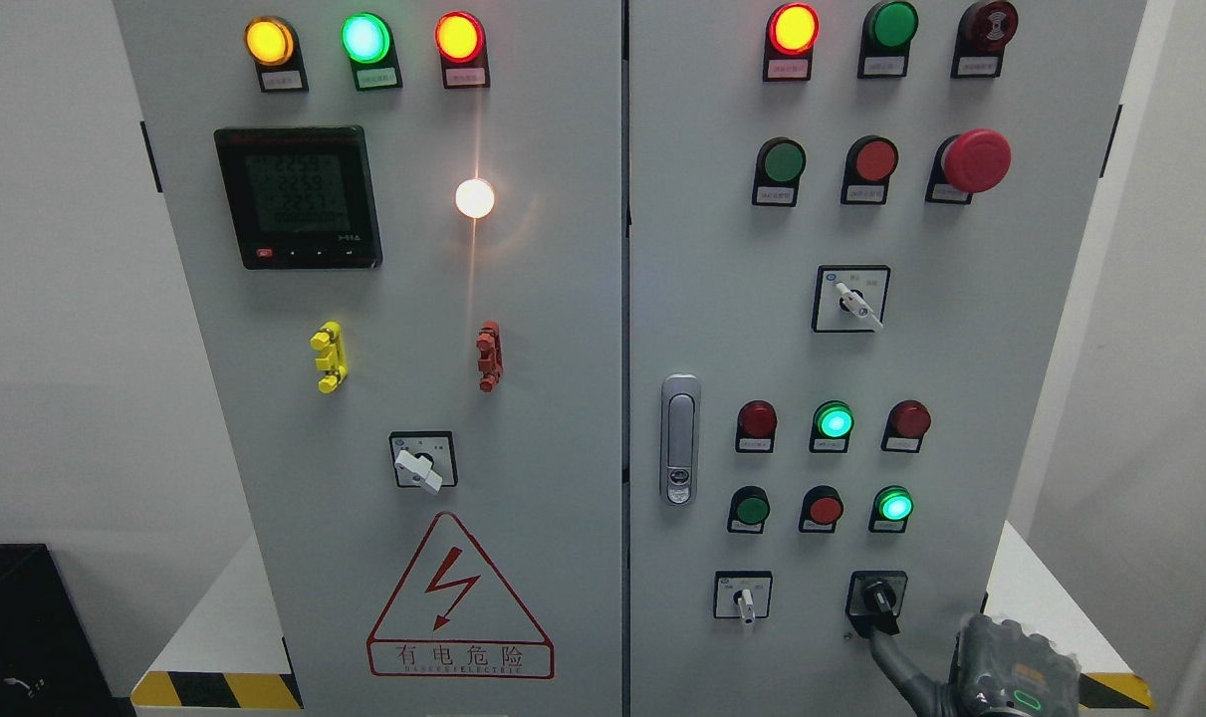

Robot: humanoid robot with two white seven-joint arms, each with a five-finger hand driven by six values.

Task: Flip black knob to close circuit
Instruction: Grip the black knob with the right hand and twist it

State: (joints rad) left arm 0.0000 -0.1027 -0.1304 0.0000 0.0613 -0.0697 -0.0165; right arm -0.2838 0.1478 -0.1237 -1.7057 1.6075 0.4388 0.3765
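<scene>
The black knob (pixel 875 597) sits on a black square plate at the bottom right of the right cabinet door. Its handle points down and slightly right. My right hand (pixel 961 672) comes in from the lower right corner, grey, with a green light on its back. A dark part of it reaches up to the knob's lower end and touches or overlaps it. Most of the hand is cut off by the bottom edge. The left arm does not show.
A white-handled selector (pixel 745 600) sits left of the black knob, and lit green lamps (pixel 893 505) are above it. A metal door latch (pixel 679 438) is on the door's left edge. A yellow-black striped base edge (pixel 214 689) runs under the cabinet.
</scene>
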